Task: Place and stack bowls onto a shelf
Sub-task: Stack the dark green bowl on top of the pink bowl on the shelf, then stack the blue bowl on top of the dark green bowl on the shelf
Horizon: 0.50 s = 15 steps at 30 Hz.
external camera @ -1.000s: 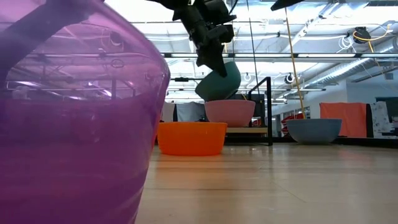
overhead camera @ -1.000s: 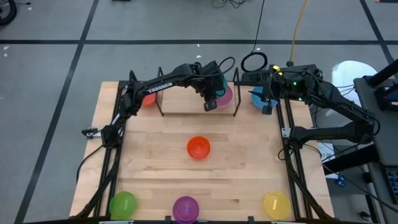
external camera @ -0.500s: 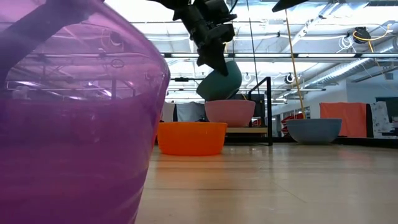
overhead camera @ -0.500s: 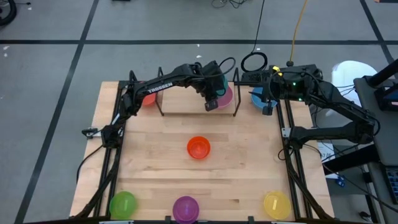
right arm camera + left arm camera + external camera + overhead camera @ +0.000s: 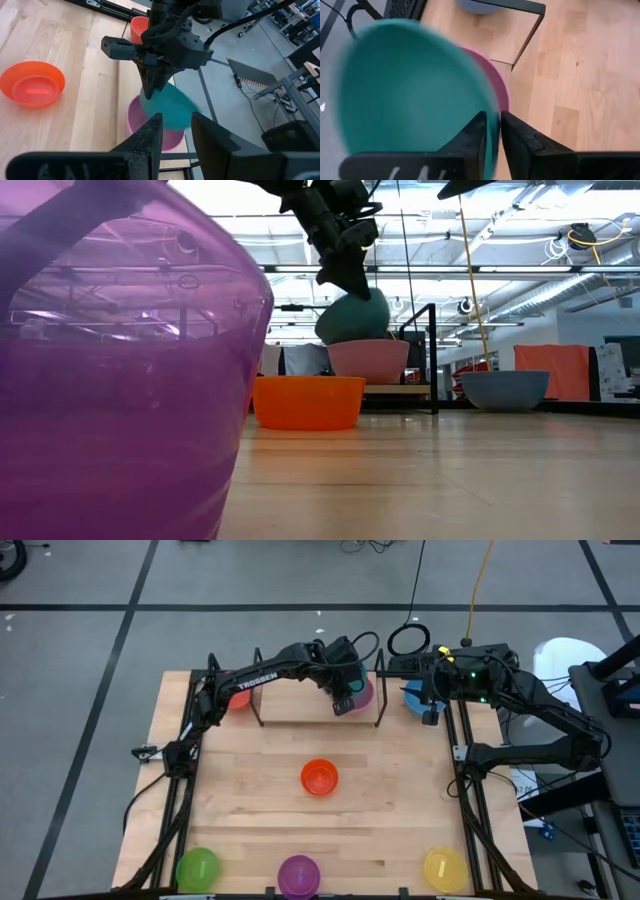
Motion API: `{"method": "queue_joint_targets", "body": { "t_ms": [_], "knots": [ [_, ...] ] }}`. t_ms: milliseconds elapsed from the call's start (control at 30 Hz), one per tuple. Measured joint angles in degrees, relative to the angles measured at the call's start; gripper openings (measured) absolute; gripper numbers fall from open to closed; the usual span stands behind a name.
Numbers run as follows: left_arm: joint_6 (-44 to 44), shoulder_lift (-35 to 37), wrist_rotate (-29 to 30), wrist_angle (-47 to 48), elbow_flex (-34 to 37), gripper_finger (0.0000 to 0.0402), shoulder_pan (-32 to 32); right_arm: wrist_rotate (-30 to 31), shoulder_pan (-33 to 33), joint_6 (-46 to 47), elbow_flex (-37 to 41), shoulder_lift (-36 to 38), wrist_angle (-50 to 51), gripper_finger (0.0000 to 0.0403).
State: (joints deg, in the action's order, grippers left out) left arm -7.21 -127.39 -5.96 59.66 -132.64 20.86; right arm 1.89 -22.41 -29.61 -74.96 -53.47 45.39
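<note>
Over the right end of the shelf at the desk's far edge, I see my left tool letting go of the tilted teal bowl's rim above the pink bowl, while my right tool, slightly parted and empty, waits near the blue bowl.

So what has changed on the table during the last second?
The left claw has begun to open, releasing the teal bowl onto the pink bowl on the shelf. The right claw and the other bowls stayed put.
</note>
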Motion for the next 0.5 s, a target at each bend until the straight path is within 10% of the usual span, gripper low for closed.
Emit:
{"method": "queue_joint_targets", "body": {
  "t_ms": [500],
  "knots": [
    [1.5, 1.0, 0.0, 0.8, 0.0, 0.0074, -0.4, 0.0, 0.0, 0.0, 0.0, 0.2, 0.4, 0.0098]
  ]
}}
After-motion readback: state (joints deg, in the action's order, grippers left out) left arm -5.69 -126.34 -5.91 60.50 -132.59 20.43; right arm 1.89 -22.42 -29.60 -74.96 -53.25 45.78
